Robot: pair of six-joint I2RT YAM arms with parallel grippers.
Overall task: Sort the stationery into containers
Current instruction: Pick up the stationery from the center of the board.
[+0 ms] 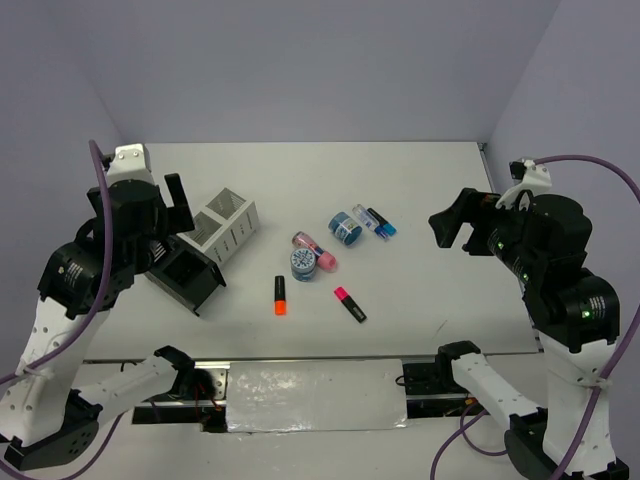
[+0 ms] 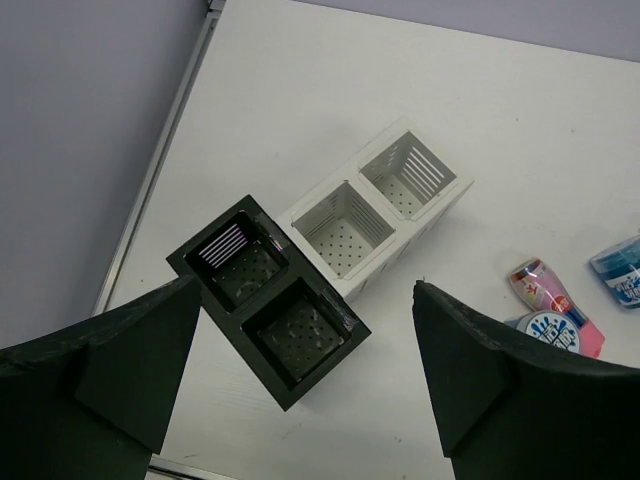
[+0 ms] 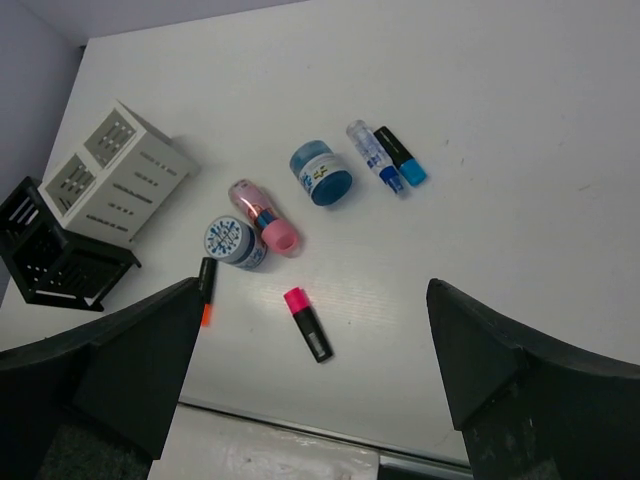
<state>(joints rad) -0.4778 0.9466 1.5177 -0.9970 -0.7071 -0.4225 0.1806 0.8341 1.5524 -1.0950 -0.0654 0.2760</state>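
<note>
Left gripper and right gripper: both spread, empty | pink highlighter, orange highlighter lie at frame centre, right of white organizer, black organizer | likely light, stiff, slick: pinch across mid-barrel.

Left side of table: near organizer and far organizer, side by side, touching. Centre: tube lies against near jar. Far jar sits behind-right of those, marker further right. In front: left highlighter and right highlighter, apart.
</note>
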